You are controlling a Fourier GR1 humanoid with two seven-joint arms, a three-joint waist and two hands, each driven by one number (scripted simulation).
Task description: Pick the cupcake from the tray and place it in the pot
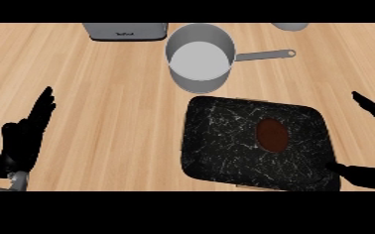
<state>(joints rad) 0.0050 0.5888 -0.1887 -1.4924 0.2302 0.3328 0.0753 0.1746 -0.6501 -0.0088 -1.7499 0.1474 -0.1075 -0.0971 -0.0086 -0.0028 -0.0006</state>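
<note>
cupcake (272, 134) on tray (219, 144), right hand (359, 173) beside

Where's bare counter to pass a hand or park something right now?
Widest bare wood lies between the left hand and the tray, running up to the toaster. A smaller patch sits right of the pot, below its handle. Crowded: the pot nearly meets the tray's top edge, and the right hand overlaps the tray's right corner.

You have the tray (219, 144) at the lower right of the frame with the cupcake (272, 134) lying on it right of its middle, the pot (200, 58) just above it at upper centre, handle pointing right, and a toaster (125, 31) at the upper left edge.
</note>
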